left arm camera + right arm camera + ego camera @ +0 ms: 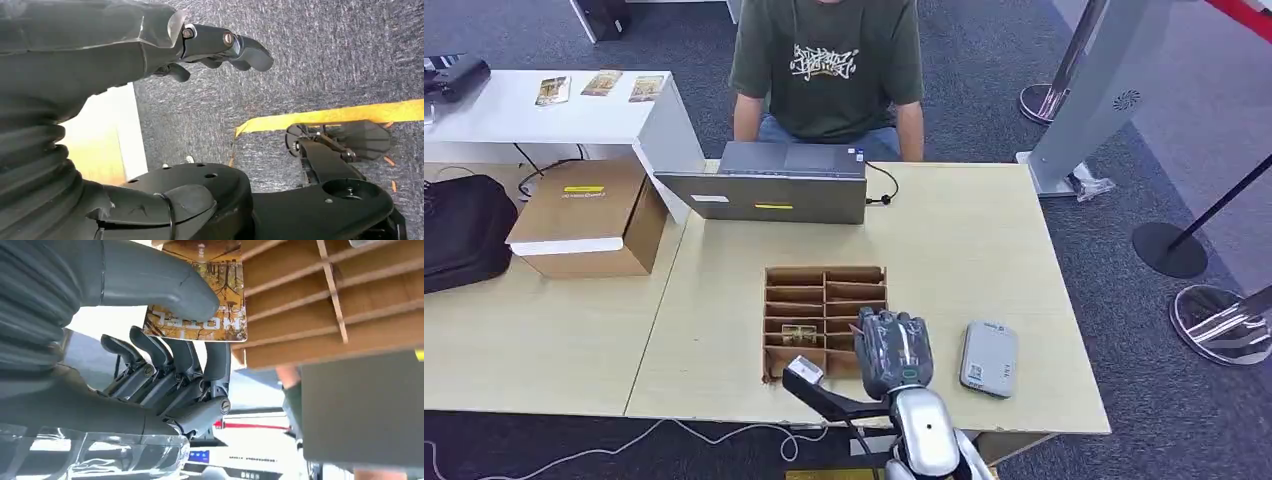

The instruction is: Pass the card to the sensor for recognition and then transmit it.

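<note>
Head view: high on the robot, facing forward and down over the table (984,250) | Left wrist view: close behind the left hand (220,47), facing the floor | Right wrist view: very close behind the right hand (165,375) | Shared by head and right wrist views: divided box (824,305), laptop (774,185)

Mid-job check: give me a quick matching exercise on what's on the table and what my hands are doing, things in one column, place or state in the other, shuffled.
Things:
1. card
2. sensor
3. laptop
4. left hand

Places or states:
A. flat on the table, beside the divided cardboard tray on its right
B. hanging over grey carpet, holding nothing
C. at the table's far edge, in front of the person
D. pinched by the right hand at the tray

Pairs: 1-D, 2-A, 3-C, 4-B
</note>
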You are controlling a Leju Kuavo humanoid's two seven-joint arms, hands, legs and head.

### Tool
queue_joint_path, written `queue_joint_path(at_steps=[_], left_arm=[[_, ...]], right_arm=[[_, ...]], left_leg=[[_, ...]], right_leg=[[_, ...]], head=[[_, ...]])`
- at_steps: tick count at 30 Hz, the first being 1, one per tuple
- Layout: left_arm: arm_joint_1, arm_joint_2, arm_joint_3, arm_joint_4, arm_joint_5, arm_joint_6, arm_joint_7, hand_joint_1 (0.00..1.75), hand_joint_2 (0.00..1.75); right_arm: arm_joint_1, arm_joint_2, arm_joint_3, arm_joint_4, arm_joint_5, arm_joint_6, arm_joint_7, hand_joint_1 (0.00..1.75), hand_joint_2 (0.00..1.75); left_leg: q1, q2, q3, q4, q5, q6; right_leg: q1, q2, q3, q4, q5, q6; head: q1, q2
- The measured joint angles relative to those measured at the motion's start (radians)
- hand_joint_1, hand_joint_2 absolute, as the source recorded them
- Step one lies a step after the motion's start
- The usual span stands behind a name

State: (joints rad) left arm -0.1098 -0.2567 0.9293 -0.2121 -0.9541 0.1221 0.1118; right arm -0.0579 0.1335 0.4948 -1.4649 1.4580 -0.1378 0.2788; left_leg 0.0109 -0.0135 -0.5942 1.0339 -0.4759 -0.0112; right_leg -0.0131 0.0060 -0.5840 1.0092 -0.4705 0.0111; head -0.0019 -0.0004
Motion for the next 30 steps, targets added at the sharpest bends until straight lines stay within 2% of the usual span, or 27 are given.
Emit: queue_joint_path(at_steps=[4, 10, 15, 18, 21, 23, 25, 30], left_arm=[[0.001, 0.0, 0.0, 0.0, -0.001, 0.003, -0.006, 0.0, 1.75], [0.002, 0.0, 0.0, 0.0, -0.001, 0.013, -0.009, 0.0, 1.75], [0.002, 0.0, 0.0, 0.0, -0.002, 0.019, -0.015, 0.0, 1.75], [0.002, -0.001, 0.0, 0.0, -0.01, 0.023, -0.015, 0.0, 1.75], [0.002, -0.002, 0.0, 0.0, -0.012, 0.025, -0.014, 0.0, 1.75], [0.002, -0.003, 0.0, 0.0, -0.012, 0.028, -0.01, 0.0, 1.75], [0.002, -0.003, 0.0, 0.0, -0.012, 0.032, -0.006, 0.0, 1.75], [0.002, -0.004, 0.0, 0.0, -0.009, 0.033, -0.003, 0.0, 1.75]], right_arm=[[0.005, -0.005, -0.025, -0.038, -0.032, -0.159, -0.03, 1.75, 1.75], [0.02, -0.012, -0.081, -0.102, -0.071, -0.325, -0.084, 1.75, 1.75], [0.04, -0.012, -0.138, -0.157, -0.181, -0.468, -0.171, 1.75, 1.75], [0.056, -0.011, -0.172, -0.194, -0.284, -0.548, -0.263, 1.75, 1.75], [0.078, 0.036, -0.245, -0.242, -0.403, -0.555, -0.463, 1.75, 1.75], [0.086, 0.054, -0.297, -0.26, -0.471, -0.556, -0.556, 1.75, 1.75], [0.094, 0.063, -0.344, -0.269, -0.534, -0.556, -0.612, 1.75, 1.75], [0.104, 0.076, -0.409, -0.274, -0.637, -0.556, -0.701, 1.75, 1.75]], left_leg=[[0.0, 0.0, 0.0, 0.0, 0.0, 0.0], [0.0, 0.0, 0.0, 0.0, 0.0, 0.0], [0.0, 0.0, 0.0, 0.0, 0.0, 0.0], [0.0, 0.0, 0.0, 0.0, 0.0, 0.0], [0.0, 0.0, 0.0, 0.0, 0.0, 0.0], [0.0, -0.001, 0.0, 0.0, 0.0, 0.0], [0.0, -0.001, 0.0, 0.0, 0.0, 0.0], [0.0, -0.001, 0.0, 0.0, 0.0, 0.0]], right_leg=[[0.0, 0.0, 0.0, 0.0, 0.0, 0.0], [0.0, 0.0, 0.0, 0.0, 0.0, 0.0], [0.0, 0.0, 0.0, 0.0, 0.0, 0.0], [0.0, 0.0, 0.0, 0.0, 0.0, 0.0], [0.0, 0.0, 0.0, 0.0, 0.0, 0.0], [0.0, -0.001, 0.0, 0.0, 0.0, 0.0], [0.0, -0.001, 0.0, 0.0, 0.0, 0.0], [0.0, -0.001, 0.001, 0.0, 0.0, 0.0]], head=[[0.0, 0.0], [0.0, 0.0], [0.0, 0.0], [0.0, 0.0], [0.0, 0.0], [0.001, 0.0], [0.0, 0.0], [0.001, 0.0]])
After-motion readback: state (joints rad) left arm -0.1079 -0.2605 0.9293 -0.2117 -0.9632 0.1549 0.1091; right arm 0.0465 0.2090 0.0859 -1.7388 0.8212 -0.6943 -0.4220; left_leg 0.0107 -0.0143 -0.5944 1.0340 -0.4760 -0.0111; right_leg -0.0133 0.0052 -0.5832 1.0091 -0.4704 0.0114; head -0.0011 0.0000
